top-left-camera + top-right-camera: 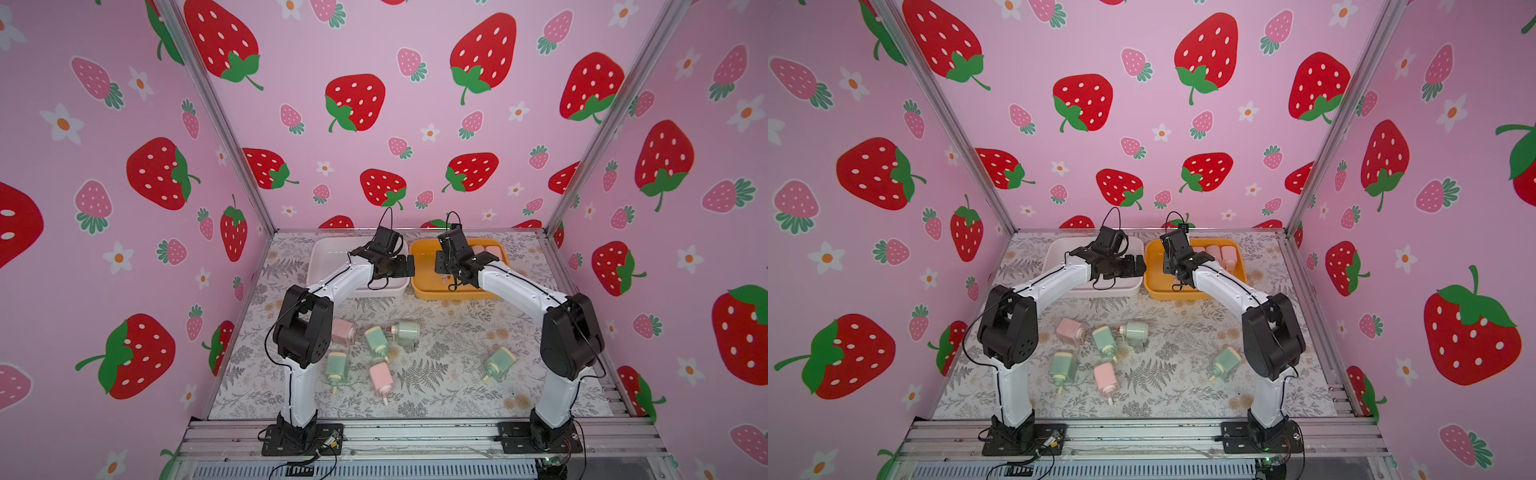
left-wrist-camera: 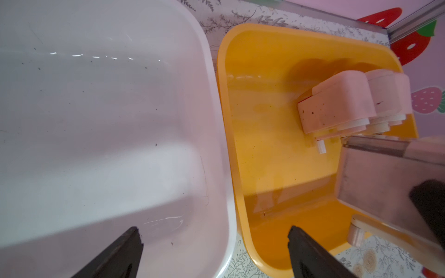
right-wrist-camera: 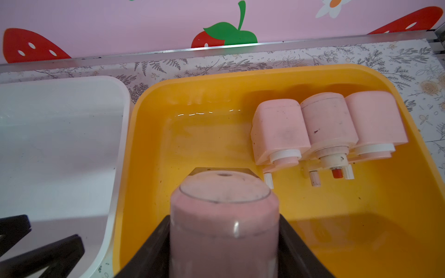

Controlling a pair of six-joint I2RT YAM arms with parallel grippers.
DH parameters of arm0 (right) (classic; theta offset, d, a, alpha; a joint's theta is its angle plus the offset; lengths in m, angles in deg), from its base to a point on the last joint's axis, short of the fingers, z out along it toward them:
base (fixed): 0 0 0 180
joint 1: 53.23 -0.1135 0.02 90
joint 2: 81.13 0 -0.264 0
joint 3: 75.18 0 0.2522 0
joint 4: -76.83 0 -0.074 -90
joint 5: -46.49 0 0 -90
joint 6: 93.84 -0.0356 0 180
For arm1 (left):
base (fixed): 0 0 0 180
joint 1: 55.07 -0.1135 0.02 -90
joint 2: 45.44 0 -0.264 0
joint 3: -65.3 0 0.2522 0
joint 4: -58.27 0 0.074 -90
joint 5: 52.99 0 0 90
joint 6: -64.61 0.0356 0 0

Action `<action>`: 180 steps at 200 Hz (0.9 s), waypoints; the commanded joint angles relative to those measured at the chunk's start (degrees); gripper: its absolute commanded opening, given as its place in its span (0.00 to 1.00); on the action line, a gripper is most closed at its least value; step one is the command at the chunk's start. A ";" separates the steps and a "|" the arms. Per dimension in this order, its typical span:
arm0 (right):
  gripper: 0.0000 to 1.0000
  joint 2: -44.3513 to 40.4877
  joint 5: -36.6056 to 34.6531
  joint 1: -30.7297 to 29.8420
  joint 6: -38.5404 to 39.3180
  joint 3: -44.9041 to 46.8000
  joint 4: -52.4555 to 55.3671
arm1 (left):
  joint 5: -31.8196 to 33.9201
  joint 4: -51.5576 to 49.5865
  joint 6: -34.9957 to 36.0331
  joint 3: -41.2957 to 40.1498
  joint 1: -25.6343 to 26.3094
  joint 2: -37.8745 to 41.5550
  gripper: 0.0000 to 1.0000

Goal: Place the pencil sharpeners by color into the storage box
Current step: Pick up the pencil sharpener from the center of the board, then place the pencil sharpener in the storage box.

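White arms point(image 1: 338, 280), black joints point(image 1: 305, 332), seemingly cabled.

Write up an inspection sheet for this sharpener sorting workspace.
Surface: floral-print table cover, lying flat.
Job's things: three pink sharpeners side by side in the orange box; white box shows none; two loose pink sharpeners and four green sharpeners on the table.
Clutter: nothing seen.
Grippers: left gripper open, empty, above the boxes' adjoining rims; right gripper shut on a fourth pink sharpener over the orange box.
Cables: black cables loop at both wrists; loose wires at the base mounts.
Surroundings: strawberry-print walls, aluminium frame.
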 commanded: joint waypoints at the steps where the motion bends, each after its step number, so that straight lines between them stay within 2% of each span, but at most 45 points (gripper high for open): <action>1: 0.00 1.95 -2.00 0.51 0.66 -4.13 1.46 | -2.29 -1.22 -1.23 3.89 -0.88 -2.21 1.00; 22: 0.00 4.42 -3.23 0.62 1.32 -6.50 1.62 | -5.34 -0.75 -2.40 5.49 -1.42 -4.21 1.00; 78: 0.00 11.05 -7.15 0.64 1.09 -13.87 5.45 | -2.27 -2.30 -1.91 10.20 -1.68 -8.51 1.00; 133: 0.00 16.65 -10.95 0.56 -0.29 -20.00 9.85 | -2.22 -3.83 -1.56 14.63 -1.62 -13.34 1.00; 180: 0.10 20.36 -11.14 0.56 -0.22 -25.05 12.75 | -1.72 -4.00 -1.37 15.64 -1.71 -14.73 1.00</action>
